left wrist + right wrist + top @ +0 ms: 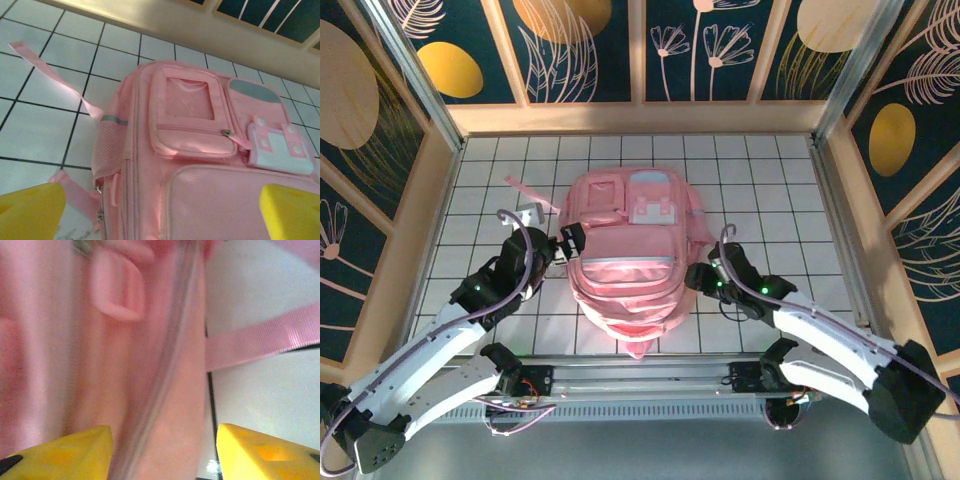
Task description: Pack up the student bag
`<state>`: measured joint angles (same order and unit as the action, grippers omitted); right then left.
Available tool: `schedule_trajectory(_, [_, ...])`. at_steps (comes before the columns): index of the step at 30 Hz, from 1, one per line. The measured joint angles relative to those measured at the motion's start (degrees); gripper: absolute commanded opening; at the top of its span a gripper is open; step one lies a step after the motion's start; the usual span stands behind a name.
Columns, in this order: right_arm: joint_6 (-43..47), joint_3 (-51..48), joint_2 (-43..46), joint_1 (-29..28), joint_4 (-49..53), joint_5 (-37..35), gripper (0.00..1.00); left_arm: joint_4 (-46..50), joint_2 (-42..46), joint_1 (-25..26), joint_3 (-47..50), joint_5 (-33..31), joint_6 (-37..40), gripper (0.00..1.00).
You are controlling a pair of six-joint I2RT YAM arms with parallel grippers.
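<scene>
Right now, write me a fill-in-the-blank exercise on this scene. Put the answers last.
1. The bag lying on the tiles is mostly ____ in colour.
2. A loose pink ____ trails from the bag across the tiles.
3. The left end effector, gripping nothing, is fully ____.
4. The right end effector sits at the bag's ____ edge.

Answers: pink; strap; open; right.

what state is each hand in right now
left hand: open, holding nothing
right hand: open, either side of the student bag edge, not clamped
</scene>
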<state>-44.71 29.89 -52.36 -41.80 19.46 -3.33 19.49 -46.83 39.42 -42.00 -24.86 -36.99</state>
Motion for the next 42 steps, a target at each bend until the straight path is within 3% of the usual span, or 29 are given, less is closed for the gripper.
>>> schedule_trajectory(2, [1.0, 0.9, 1.9, -0.1, 0.2, -0.3, 0.59, -0.6, 0.1, 0.0, 1.6, -1.9, 0.3, 0.99])
schedule_trajectory(4, [1.7, 2.0, 2.6, -0.2, 0.6, -1.0, 0.67, -0.5, -0.2, 0.0, 3.3, -4.8, -0.4, 0.99])
schedule_trajectory(5, [2.2, 2.5, 2.8, -0.2, 0.9, -1.4, 0.96, -0.3, -0.5, -0.1, 4.2, -6.4, -1.2, 0.99])
schedule_trajectory(6, [2.4, 2.7, 3.1, -0.2, 1.3, -1.8, 0.99, -0.2, -0.7, -0.5, 5.2, -7.3, -1.9, 0.99])
schedule_trajectory(11, [4.0, 6.9, 4.2, -1.5, 8.1, -10.3, 0.99, -0.2, -0.5, -3.5, 8.5, -10.4, -3.0, 0.99])
schedule_trajectory(16, [6.4, 15.4, 5.5, -2.4, 10.3, -20.0, 0.99, -7.2, 0.7, -5.7, 10.6, -19.0, -4.6, 0.99])
schedule_trajectory(20, [18.1, 18.3, 8.3, -2.4, -0.5, -22.7, 0.99, -19.8, 0.0, -6.9, 12.4, -22.5, 4.7, 0.99])
schedule_trajectory(24, [39.8, 14.6, 11.3, -1.6, -17.7, -20.9, 0.99, -30.9, -5.0, -14.7, 12.6, -19.1, 16.2, 0.99])
schedule_trajectory(27, [49.9, 11.7, 10.5, 4.0, -27.8, -19.2, 0.99, -42.4, -6.4, -24.5, 18.3, -11.9, 21.9, 0.99])
schedule_trajectory(31, [52.1, 5.7, 7.6, 17.5, -36.6, -15.9, 0.99, -53.7, -8.1, -35.1, 30.9, -5.0, 23.7, 0.99])
schedule_trajectory(34, [52.1, -4.7, 7.0, 26.4, -43.4, -13.8, 0.99, -57.1, -10.4, -37.5, 36.5, -0.7, 23.7, 0.99])
schedule_trajectory(39, [46.8, -21.4, 2.1, 39.5, -52.7, -9.7, 0.99, -66.3, -16.1, -37.8, 36.6, 4.8, 23.0, 0.99])
schedule_trajectory(42, [44.6, -29.6, -1.0, 44.2, -60.2, -6.5, 0.99, -73.8, -22.5, -38.0, 35.8, 7.2, 23.0, 0.99])
